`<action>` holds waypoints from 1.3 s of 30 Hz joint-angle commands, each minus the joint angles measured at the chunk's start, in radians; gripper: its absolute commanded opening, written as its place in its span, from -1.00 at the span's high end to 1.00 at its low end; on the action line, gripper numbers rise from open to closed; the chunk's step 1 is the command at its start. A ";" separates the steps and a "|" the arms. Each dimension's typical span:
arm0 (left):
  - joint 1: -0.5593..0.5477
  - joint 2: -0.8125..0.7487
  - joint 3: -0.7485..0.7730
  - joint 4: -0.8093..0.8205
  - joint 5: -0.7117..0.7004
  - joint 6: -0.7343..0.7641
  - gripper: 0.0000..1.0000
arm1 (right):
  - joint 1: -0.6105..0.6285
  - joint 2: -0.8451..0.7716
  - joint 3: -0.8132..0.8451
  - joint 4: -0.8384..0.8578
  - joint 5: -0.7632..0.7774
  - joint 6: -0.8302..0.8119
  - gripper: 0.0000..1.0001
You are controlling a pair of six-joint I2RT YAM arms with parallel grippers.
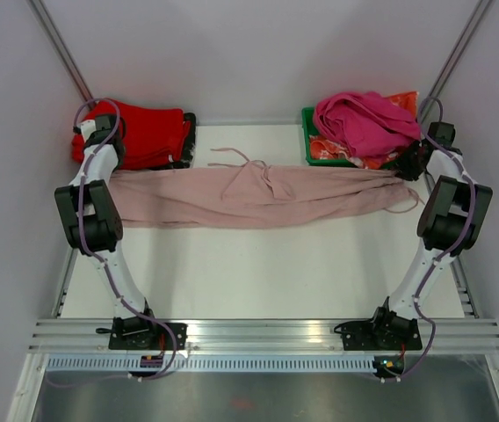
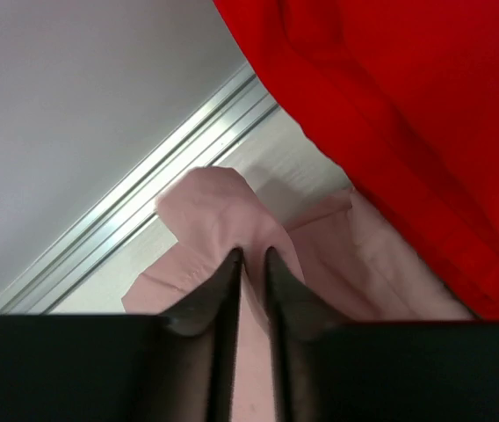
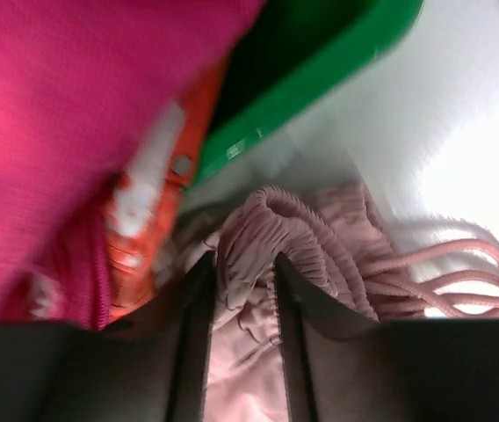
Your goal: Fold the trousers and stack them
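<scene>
The pale pink trousers [image 1: 249, 195] lie stretched in a long band across the far part of the table, drawstring cords [image 1: 232, 158] trailing from the middle. My left gripper [image 1: 107, 134] is at the band's left end, shut on the leg-end fabric [image 2: 219, 215] in the left wrist view. My right gripper [image 1: 412, 165] is at the right end, opening around the gathered elastic waistband [image 3: 276, 220], with cords [image 3: 460, 272] lying beside it.
A stack of folded red garments [image 1: 148, 134] sits at the far left, close over my left gripper [image 2: 254, 264]. A green bin [image 1: 320, 148] holding a magenta garment [image 1: 364, 119] and orange fabric stands at the far right, next to my right gripper [image 3: 242, 268].
</scene>
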 commanded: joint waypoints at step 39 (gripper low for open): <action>0.122 -0.731 -0.864 0.171 0.514 -0.311 -0.99 | -0.004 -0.370 -0.563 0.386 0.296 0.136 -0.62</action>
